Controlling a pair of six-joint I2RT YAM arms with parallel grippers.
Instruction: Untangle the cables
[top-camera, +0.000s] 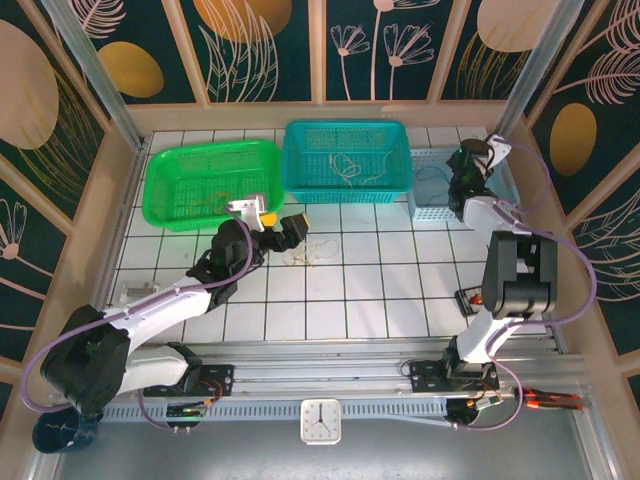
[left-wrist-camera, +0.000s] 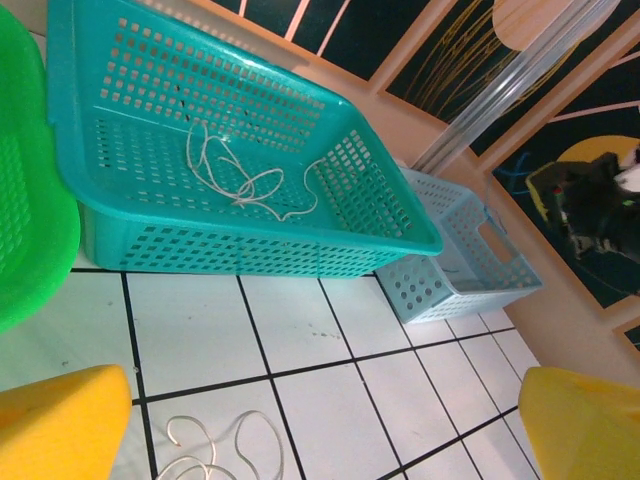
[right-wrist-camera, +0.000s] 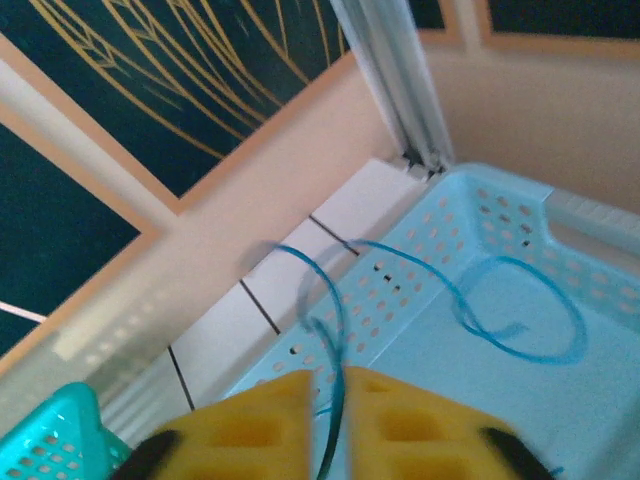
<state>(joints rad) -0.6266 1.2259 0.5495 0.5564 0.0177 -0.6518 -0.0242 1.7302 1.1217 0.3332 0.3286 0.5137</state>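
Right wrist | right hand (right-wrist-camera: 335, 420) barely parted, blue cable (right-wrist-camera: 340, 350) threading gap, can't tell if pinched | over pale basket (right-wrist-camera: 500, 210) beside teal basket (left-wrist-camera: 250, 250) | advice: open fully, lift straight | left hand (left-wrist-camera: 320, 425) wide, empty, over white cable (left-wrist-camera: 215, 445) fronting teal basket

Thin blue cable (right-wrist-camera: 338, 335) is blurred, its lower end cut off between the right end effector (right-wrist-camera: 328, 425) pads; we can't tell if it's pinched. Thin white cable (left-wrist-camera: 236, 428) on the worktop is cropped at the bottom edge. Green plastic basket (top-camera: 158, 190) contents are too small for us.
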